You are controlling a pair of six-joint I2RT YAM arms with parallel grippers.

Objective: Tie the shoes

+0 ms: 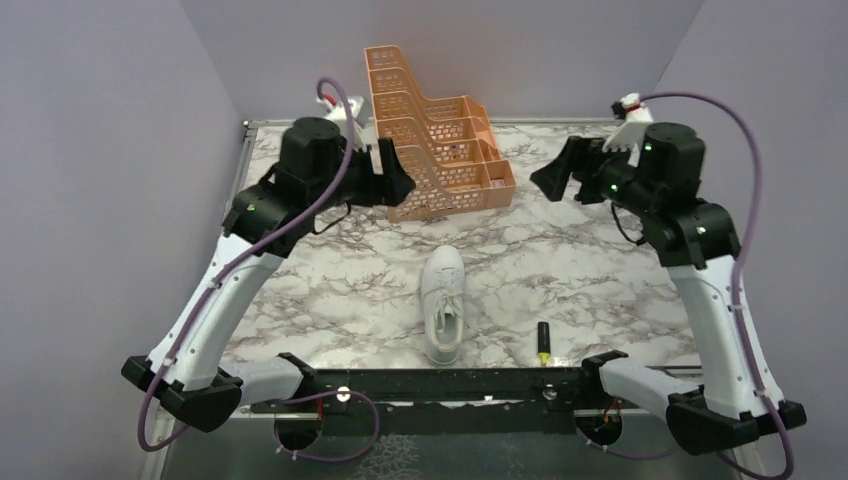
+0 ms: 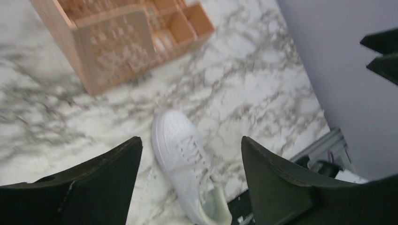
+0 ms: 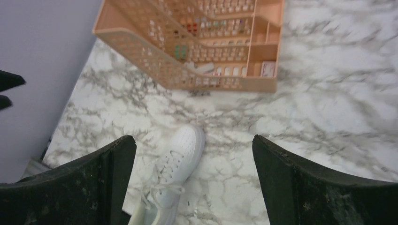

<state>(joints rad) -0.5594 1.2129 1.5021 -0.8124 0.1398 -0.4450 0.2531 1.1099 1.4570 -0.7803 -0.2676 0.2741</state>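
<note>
White sneaker (image 1: 443,305) on marble table (image 1: 330,270), branding too small to read; left gripper (image 1: 400,178) and right gripper (image 1: 548,180) spread wide, holding nothing.

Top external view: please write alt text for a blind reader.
A white low-top sneaker lies on the grey-veined marble table, toe toward an orange perforated plastic tiered rack. The left tool and right tool hang open and empty above the table. A yellow-and-black marker lies near the heel.
</note>
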